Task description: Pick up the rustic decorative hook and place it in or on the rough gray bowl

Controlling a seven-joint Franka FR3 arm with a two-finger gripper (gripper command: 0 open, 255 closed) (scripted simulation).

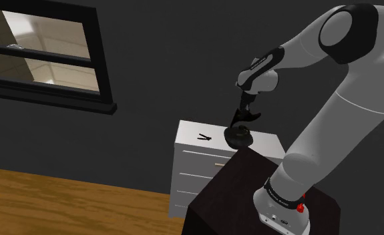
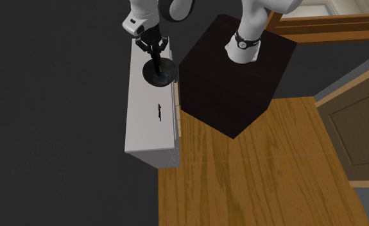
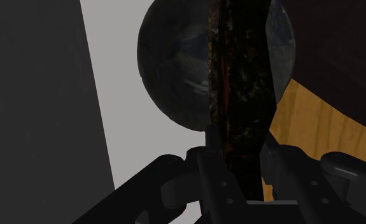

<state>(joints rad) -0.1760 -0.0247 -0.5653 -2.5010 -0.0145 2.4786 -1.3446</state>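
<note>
The gripper [image 3: 242,159] is clamped on the hook [image 3: 239,76] — a dark, rust-flecked bar — directly above the gray bowl [image 3: 175,70], just right of centre in the shoulder view, presumably so that a release drops it inside. The hook's long axis hangs near vertical, with the free end pointing down at the bowl on the white dresser [image 1: 197,148].

Hook [image 3: 239,83] over bowl [image 3: 175,70]
Dark, rusty bar hangs upright, clasped between the fingers [image 3: 216,184], above the round dark-gray bowl on the white surface [image 3: 130,95].
</note>
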